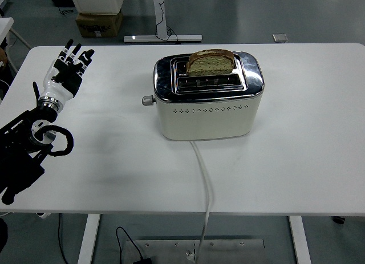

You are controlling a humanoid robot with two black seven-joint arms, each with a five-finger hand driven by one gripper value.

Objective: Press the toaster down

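Left hand [67,72] spread, holding nothing, well apart from toaster [208,96]; rigid, likely heavy; press small lever [148,100], left end.

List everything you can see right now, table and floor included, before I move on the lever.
toaster: one, cream body with chrome top, middle of the table
bread slice: one, brown, upright in the far slot
lever knob: one, grey, on the toaster's left end
power cord: one, white, runs from the toaster over the near edge
table: one, white
cardboard box: one, brown, on the floor beyond the table
left hand: one, black and white, fingers spread, over the table's left part, holding nothing
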